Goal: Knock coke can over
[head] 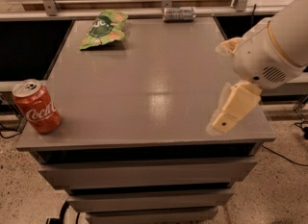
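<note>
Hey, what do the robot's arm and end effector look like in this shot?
The arm is a rounded white shell with a dotted vent grille and a tan band. The end effector, over the right front corner of the table, is a pale cream-yellow block with one small dark dot.

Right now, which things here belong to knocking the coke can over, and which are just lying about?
Job: coke can, upright, front left of the table; gripper, above the front right corner.
Lying about: green snack bag, back left; silver can, on its side, back edge.
</note>
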Tool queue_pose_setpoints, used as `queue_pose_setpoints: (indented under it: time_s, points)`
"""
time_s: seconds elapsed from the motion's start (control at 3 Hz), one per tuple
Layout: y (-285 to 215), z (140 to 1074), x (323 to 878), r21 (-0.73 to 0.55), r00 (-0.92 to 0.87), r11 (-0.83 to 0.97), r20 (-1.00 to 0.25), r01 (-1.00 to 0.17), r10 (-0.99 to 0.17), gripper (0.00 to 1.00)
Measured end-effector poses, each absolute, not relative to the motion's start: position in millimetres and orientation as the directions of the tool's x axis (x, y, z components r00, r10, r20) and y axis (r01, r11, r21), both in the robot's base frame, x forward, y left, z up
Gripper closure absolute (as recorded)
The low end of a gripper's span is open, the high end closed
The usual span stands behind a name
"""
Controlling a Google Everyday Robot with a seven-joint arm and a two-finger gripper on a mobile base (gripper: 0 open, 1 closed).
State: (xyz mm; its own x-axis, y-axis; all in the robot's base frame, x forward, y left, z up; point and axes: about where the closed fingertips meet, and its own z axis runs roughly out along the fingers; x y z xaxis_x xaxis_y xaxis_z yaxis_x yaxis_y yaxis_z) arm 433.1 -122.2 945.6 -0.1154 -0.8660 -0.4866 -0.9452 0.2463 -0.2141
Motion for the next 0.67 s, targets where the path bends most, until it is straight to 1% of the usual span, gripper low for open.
queue_pose_setpoints:
  time_s: [0.33,0.67]
  points:
    - [-64,935,422,-0.198,-0.042,0.201,-0.605,-0.959,-0.795,0.0]
    - [-4,929,408,-0.2,0.068,0.086,-0.653,-0.976,-0.755,0.0]
